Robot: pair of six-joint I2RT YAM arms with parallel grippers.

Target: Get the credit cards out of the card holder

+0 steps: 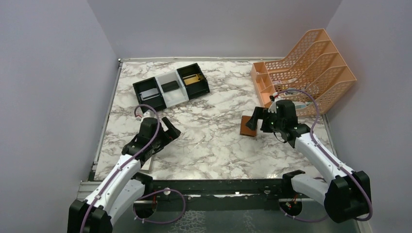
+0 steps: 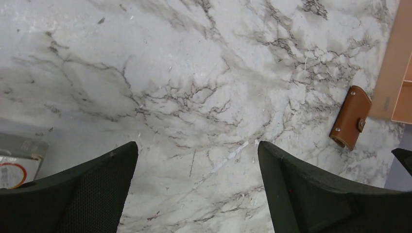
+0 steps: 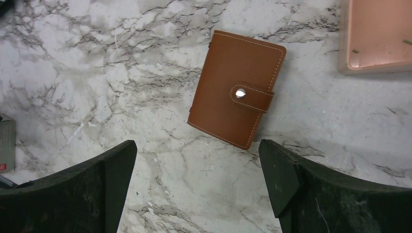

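The card holder point(image 1: 248, 127) is a brown leather wallet lying flat on the marble table, shut by its snap tab point(image 3: 251, 96). In the right wrist view the card holder point(image 3: 235, 109) lies just ahead of my right gripper point(image 3: 197, 145), which hovers open and empty. My right gripper point(image 1: 256, 118) hangs at the holder's right edge in the top view. My left gripper point(image 1: 170, 131) is open and empty at the table's left, with the card holder point(image 2: 351, 117) far to its right. A gold credit card point(image 1: 193, 79), a dark one point(image 1: 170, 86) and a grey one point(image 1: 149, 92) lie in the tray.
The black-white-black tray point(image 1: 171, 99) stands at the back left. An orange mesh file organiser point(image 1: 311, 63) fills the back right corner, close behind the holder. A grey-white packet point(image 2: 17, 162) lies at the near left, beside my left arm.
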